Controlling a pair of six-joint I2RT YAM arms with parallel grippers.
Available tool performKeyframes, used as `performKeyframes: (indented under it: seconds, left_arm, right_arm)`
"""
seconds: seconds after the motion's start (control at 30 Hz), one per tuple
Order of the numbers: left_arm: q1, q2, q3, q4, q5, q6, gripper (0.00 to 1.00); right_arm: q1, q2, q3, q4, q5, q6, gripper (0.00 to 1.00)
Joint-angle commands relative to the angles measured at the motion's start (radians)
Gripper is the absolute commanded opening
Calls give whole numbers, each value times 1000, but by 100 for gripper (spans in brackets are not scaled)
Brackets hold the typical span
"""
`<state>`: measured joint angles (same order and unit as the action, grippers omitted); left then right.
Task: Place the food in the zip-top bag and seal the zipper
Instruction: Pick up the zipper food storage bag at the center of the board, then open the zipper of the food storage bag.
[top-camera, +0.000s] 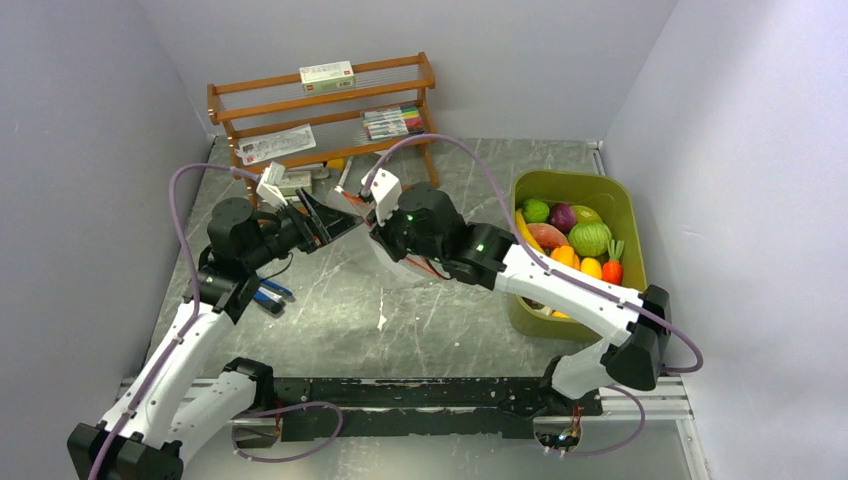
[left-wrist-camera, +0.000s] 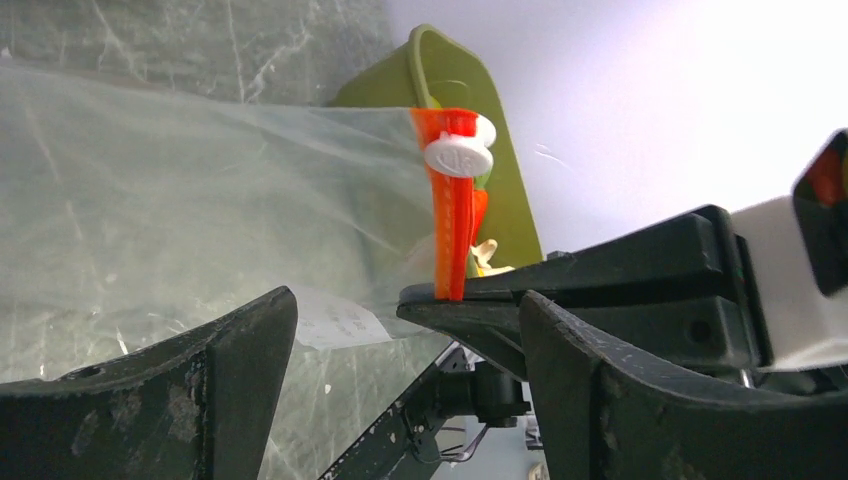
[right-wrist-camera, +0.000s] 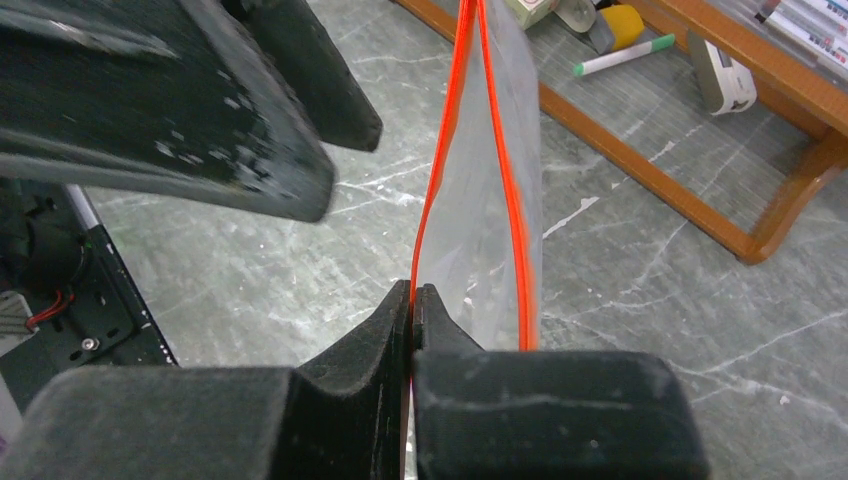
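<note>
I had the right gripper (right-wrist-camera: 410, 300) clamped on one lip of the zipper (right-wrist-camera: 437, 180), holding the empty, unsealed zip-top bag (right-wrist-camera: 480, 200) mid-table, the left gripper (top-camera: 340, 222) gaping empty beside it, all the food (top-camera: 570, 240) lying in the right-hand bin (top-camera: 530, 185).

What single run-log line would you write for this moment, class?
phase: bag held, mouth open | right gripper: shut on zipper | left gripper: open by zip-top bag | food: in green bin

Left fingers (left-wrist-camera: 190, 400) spread wide; right fingers (right-wrist-camera: 350, 400) pinched tight together.
</note>
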<state>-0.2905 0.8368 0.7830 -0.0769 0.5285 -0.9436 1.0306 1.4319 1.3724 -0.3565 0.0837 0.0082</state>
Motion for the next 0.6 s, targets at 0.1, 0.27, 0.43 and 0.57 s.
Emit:
performKeyframes:
  seconds: [0.1,0.27,0.43,0.57]
  left_arm:
    - [8,36,-47,73,2,3,75]
    - [8,37,-39,-5,-59,50,66]
    - [8,22,-40,-64,-132,82,55]
    - [8,19,-48,-75,-149,96,53]
  right_arm:
    - [62,50,-6,71,104,2,0]
    - [93,52,-16,104,120,8,0]
    - [122,51,-33,131,149,9,0]
    - [132,60,-30,133,146,9,0]
